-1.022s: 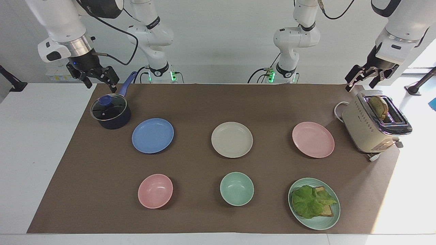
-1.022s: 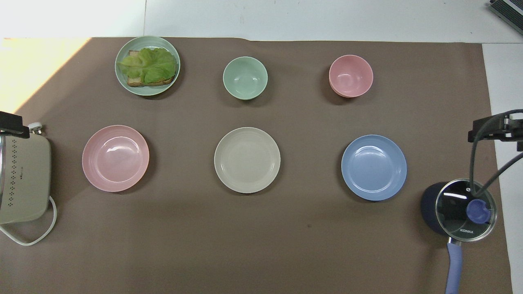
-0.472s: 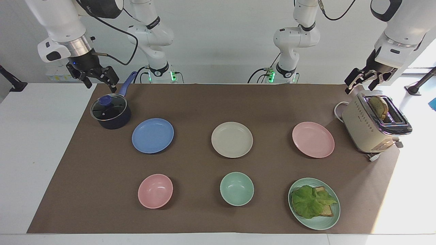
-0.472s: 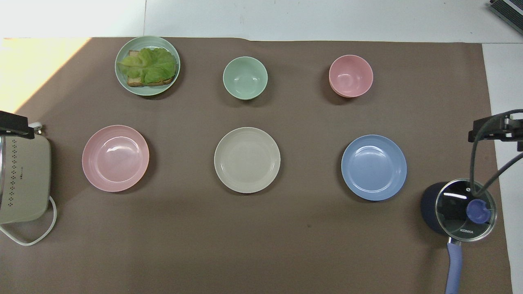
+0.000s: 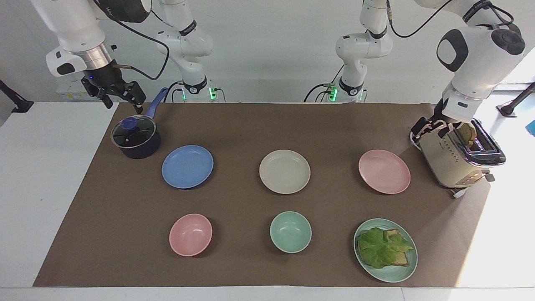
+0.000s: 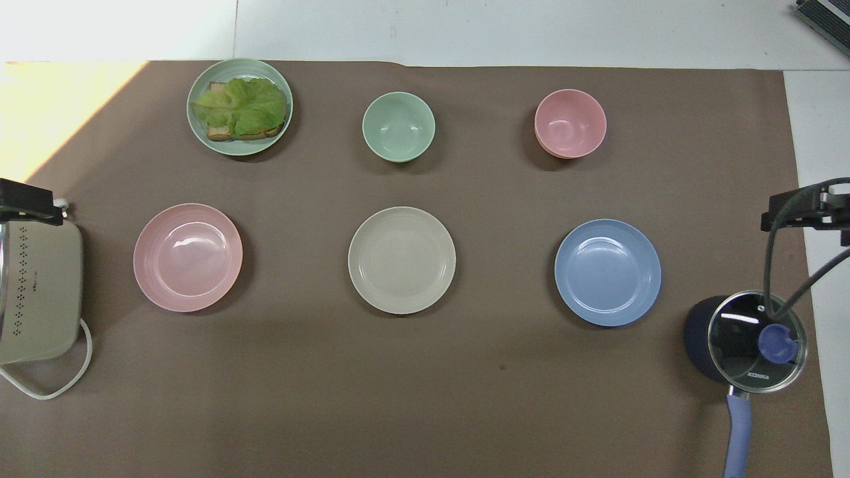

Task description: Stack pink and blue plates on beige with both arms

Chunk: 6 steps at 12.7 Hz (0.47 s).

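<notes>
Three plates lie in a row on the brown mat. The blue plate (image 5: pixel 187 166) (image 6: pixel 607 272) is toward the right arm's end, the beige plate (image 5: pixel 284 171) (image 6: pixel 402 259) in the middle, and the pink plate (image 5: pixel 384 171) (image 6: pixel 188 257) toward the left arm's end. All three are bare and apart. My left gripper (image 5: pixel 429 129) hangs open and holds nothing, still high above the toaster's end, beside the pink plate. My right gripper (image 5: pixel 121 99) is open and holds nothing, raised over the mat's corner by the pot.
A dark pot with a glass lid (image 5: pixel 136 138) (image 6: pixel 747 342) stands beside the blue plate. A cream toaster (image 5: pixel 459 156) (image 6: pixel 36 292) holds a bread slice. Farther from the robots sit a pink bowl (image 5: pixel 190 234), a green bowl (image 5: pixel 290 231) and a green plate of toast and lettuce (image 5: pixel 385 250).
My left arm has swung in and lowered its gripper above the toaster's end. The right arm and all the plates have stayed put.
</notes>
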{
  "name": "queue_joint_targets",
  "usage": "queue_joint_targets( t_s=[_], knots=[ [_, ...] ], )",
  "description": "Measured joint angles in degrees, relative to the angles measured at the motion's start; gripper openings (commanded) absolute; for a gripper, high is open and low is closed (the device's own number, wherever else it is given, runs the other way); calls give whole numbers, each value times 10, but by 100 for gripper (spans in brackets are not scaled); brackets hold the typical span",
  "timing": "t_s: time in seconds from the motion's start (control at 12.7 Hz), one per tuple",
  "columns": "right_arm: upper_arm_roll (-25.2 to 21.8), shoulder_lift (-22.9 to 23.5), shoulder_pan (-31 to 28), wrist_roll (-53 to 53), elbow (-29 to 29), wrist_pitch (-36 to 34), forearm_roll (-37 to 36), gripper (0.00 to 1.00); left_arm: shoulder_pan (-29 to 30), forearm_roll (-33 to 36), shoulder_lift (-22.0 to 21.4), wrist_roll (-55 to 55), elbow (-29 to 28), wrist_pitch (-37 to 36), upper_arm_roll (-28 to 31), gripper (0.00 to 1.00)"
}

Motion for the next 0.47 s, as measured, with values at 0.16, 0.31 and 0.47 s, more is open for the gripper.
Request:
queue_joint_targets(
  t_s=[0.16,0.31,0.47],
  knots=[
    [0,0,-1,0,0,0,0,100,14,0,21,2,-35,42,0,100],
    [0,0,-2,0,0,0,0,100,18,0,55,2,-60,86,0,100],
    [0,0,-3,0,0,0,0,100,17,0,86,2,-69,112,-1,100]
  ],
)
